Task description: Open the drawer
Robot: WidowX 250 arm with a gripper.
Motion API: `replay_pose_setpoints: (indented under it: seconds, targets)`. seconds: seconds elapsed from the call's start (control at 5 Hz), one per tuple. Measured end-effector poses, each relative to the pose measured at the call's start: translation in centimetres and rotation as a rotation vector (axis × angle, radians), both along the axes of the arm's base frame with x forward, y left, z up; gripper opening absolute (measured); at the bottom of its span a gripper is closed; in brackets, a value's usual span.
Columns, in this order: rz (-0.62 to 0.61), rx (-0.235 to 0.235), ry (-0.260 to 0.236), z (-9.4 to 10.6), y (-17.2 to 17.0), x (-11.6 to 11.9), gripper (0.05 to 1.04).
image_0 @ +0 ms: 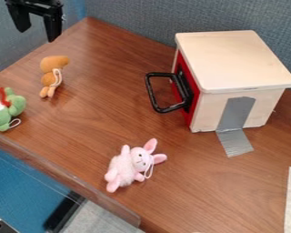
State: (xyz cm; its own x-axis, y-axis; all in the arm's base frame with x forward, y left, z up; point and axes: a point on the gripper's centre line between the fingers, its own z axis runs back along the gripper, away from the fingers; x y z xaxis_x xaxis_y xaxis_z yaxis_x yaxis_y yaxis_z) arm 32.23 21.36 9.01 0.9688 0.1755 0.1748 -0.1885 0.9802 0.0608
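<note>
While a blue-grey fabric partition point(129, 18) stood behind everything, the brown wood-grain tabletop point(87, 127) stretched out below me. Toward its far right sat a pale wooden box point(233, 59) with a flat lid, slightly rounded at the corners. The drawer I was to open was in that box, its red front point(190, 116) facing left and lying flush under the lid's edge, shut. My black two-finger hand point(37, 34) hung at the upper left, above the tabletop's far corner and well apart from the box, its fingers spread with a gap between them. Near the front edge a pink plush rabbit point(125, 168) lay with its ears pointing to the right. A strip of grey tape point(235, 113) ran down the box's near side and bent out onto the wood. From the red front jutted a black looped handle point(151, 92), reaching out to the left. By the left edge lay a green plush toy point(14, 105) with a bit of red on it, and just beyond it an orange-brown plush toy point(47, 81) with a white string loop.
</note>
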Motion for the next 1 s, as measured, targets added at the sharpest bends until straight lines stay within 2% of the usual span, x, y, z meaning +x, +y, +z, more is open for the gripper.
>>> replay_pose_setpoints:
  seconds: [0.2, 0.4, 0.6, 0.8, 1.0]
  targets:
    - [0.003, -0.022, 0.031, -1.4, -0.3, -0.1, 1.000]
    - [-0.070, -0.049, 0.070, -3.4, -5.1, 0.8, 1.000]
    - [-0.148, -0.044, 0.069, -4.6, -11.0, 2.4, 1.000]
    - [-0.149, -0.043, 0.043, -4.3, -13.8, 3.7, 1.000]
    - [-0.174, -0.071, 0.053, -5.0, -16.9, 5.0, 1.000]
